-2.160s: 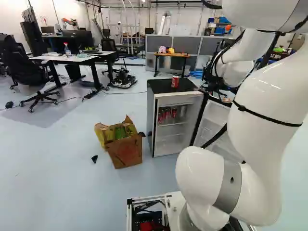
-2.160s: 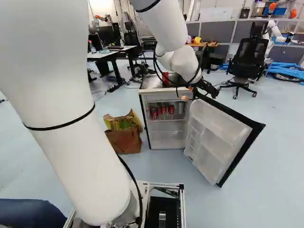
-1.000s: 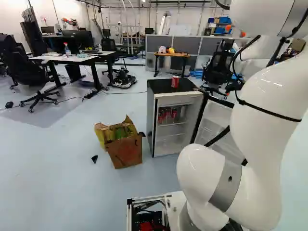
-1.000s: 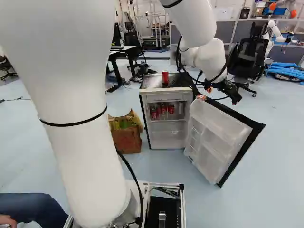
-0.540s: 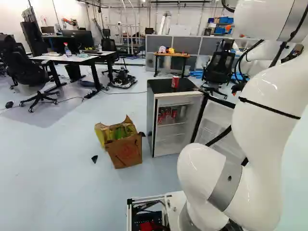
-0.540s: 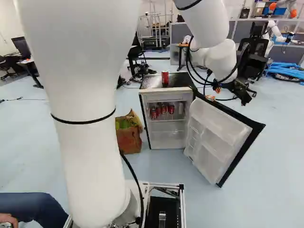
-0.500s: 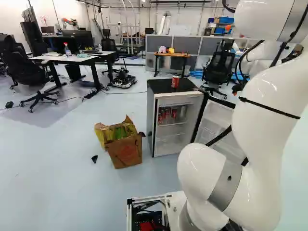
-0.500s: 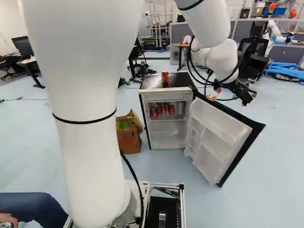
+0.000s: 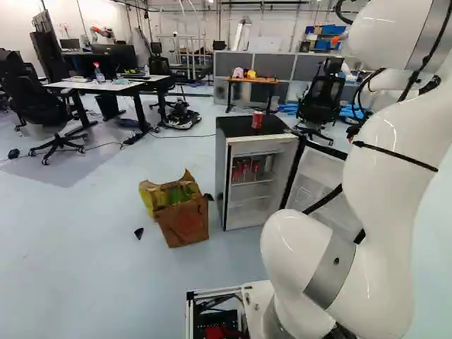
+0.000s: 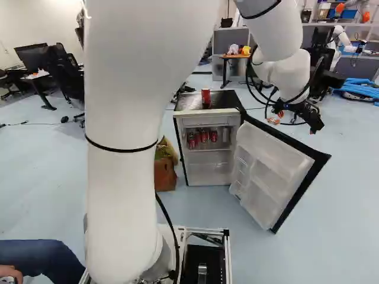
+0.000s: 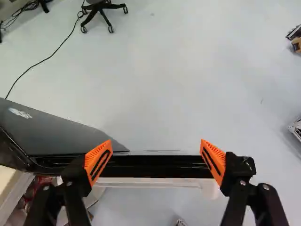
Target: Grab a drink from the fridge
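One fridge (image 10: 210,112): front open; door (image 10: 266,168) swung wide, standing out beside the compartment.
Gripper (image 10: 314,123): fingers wide apart, the door's black edge showing between them; contact cannot be told.
Floor (image 11: 174,89): open stretch ahead of the gripper, past that edge.
Red cans (image 10: 204,136): at least three, inside on the upper shelf.
Can on top (image 10: 205,96): one, red, upright.
Paper bag (image 9: 185,222): one, beside the fridge, left in the left base view.
Office chair (image 9: 323,97): one, behind the door.
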